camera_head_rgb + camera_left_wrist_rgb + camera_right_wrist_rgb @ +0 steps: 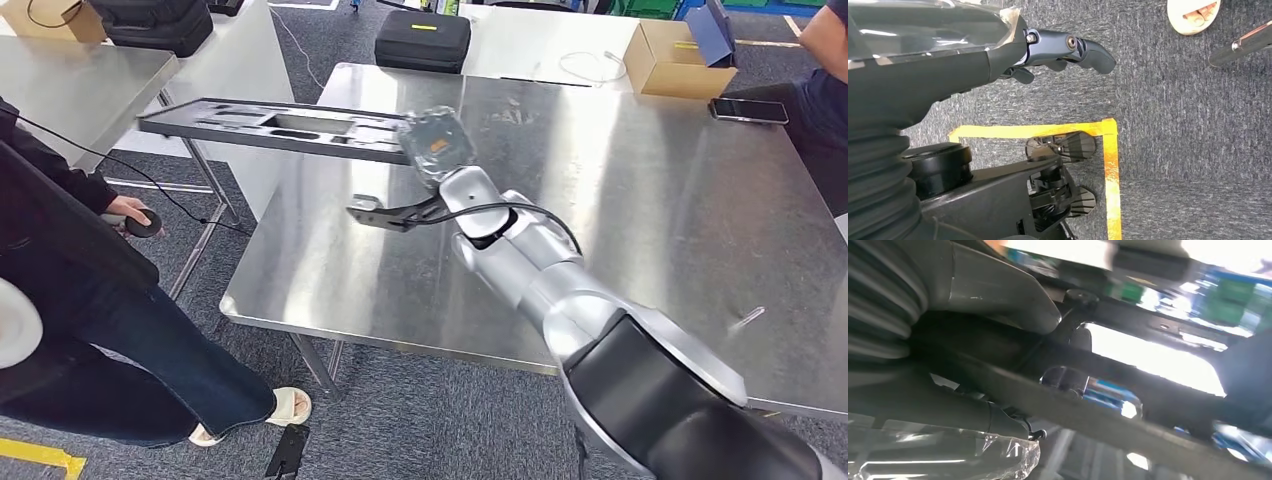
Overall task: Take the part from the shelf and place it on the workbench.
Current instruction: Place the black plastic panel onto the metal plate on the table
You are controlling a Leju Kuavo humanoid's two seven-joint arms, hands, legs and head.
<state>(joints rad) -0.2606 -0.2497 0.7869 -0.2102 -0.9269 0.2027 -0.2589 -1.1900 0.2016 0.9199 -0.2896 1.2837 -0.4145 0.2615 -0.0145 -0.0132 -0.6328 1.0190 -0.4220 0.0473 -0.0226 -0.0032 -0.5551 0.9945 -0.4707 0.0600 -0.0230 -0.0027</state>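
The part [270, 125] is a long, flat dark panel with several cutouts. It hangs level in the air, reaching out past the left edge of the steel workbench [620, 220]. My right hand [437, 145], wrapped in clear plastic, grips the part's right end above the workbench's far left corner. The right wrist view shows the dark part [1128, 405] close up, crossing in front of my right hand [988, 290], its cutouts bright against the light. My left hand [1068, 47] hangs over the grey carpet with its fingers apart and nothing in them.
A person [60, 260] holding a controller [142, 222] stands left of the workbench. On the tables behind are a black case [422, 40] and a cardboard box [680, 60]; a phone [748, 110] lies on the workbench's far right corner. Another person [822, 90] sits at far right. Yellow floor tape [1110, 170] lies below my left hand.
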